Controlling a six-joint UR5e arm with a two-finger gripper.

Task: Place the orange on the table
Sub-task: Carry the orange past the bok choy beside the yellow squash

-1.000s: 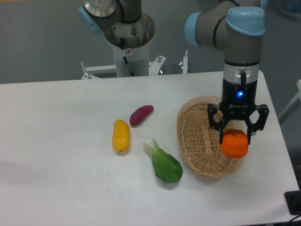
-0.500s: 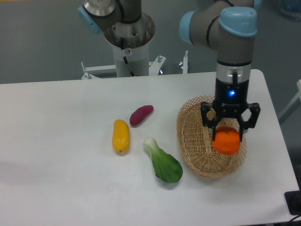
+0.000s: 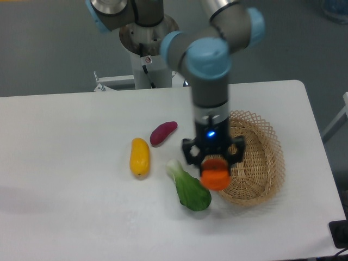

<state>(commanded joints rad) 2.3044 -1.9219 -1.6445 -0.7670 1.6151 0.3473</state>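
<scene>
Bright, even overhead light with soft faint shadows; the moving arm (image 3: 209, 81) is slightly motion-blurred

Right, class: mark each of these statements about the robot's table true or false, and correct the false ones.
1. The gripper holds the orange. True.
2. The orange lies inside the wicker basket. False: it hangs in the gripper at the basket's left rim, beside the green vegetable.
3. The yellow fruit rests on the table, left of the green vegetable. True.
4. The purple vegetable sits in the basket. False: it lies on the table, near the yellow fruit.
5. No produce shows inside the basket. True.
</scene>
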